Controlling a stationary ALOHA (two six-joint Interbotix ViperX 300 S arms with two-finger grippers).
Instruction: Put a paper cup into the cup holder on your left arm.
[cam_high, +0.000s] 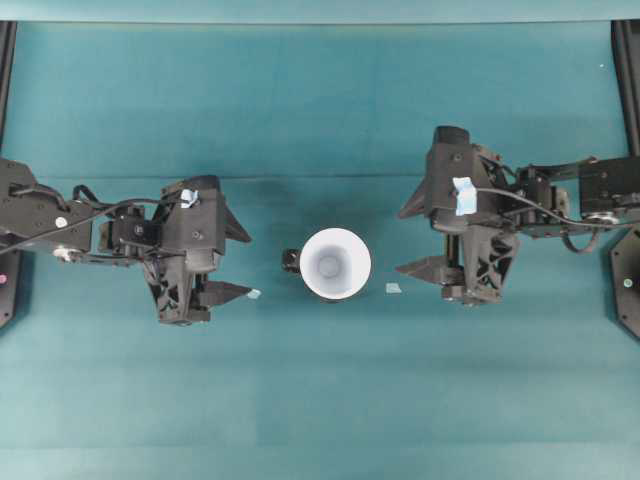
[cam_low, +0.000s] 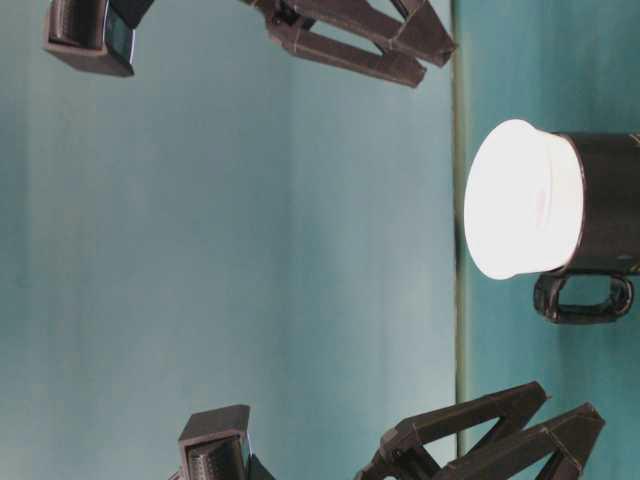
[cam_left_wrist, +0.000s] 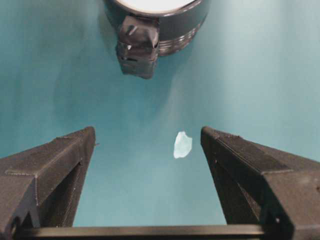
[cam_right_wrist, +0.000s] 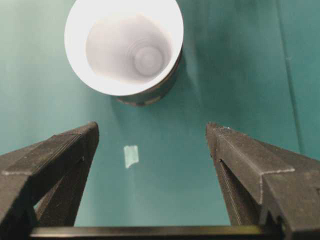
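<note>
We hold left gripper (cam_high: 238, 262) and right gripper (cam_high: 408, 240) spread, empty | paper cup (cam_high: 335, 263) seated in cup holder (cam_left_wrist: 165, 25) between them | lug (cam_left_wrist: 136, 46) hidden only in right wrist view.

Teal table (cam_high: 320, 400), matte covering. Black cup holder (cam_high: 293, 262) stands upright near centre, white paper cup (cam_high: 335, 263) seated inside it. Two small pale tape scraps on surface: one (cam_high: 254, 294) left of holder, one (cam_high: 393, 288) right.
</note>
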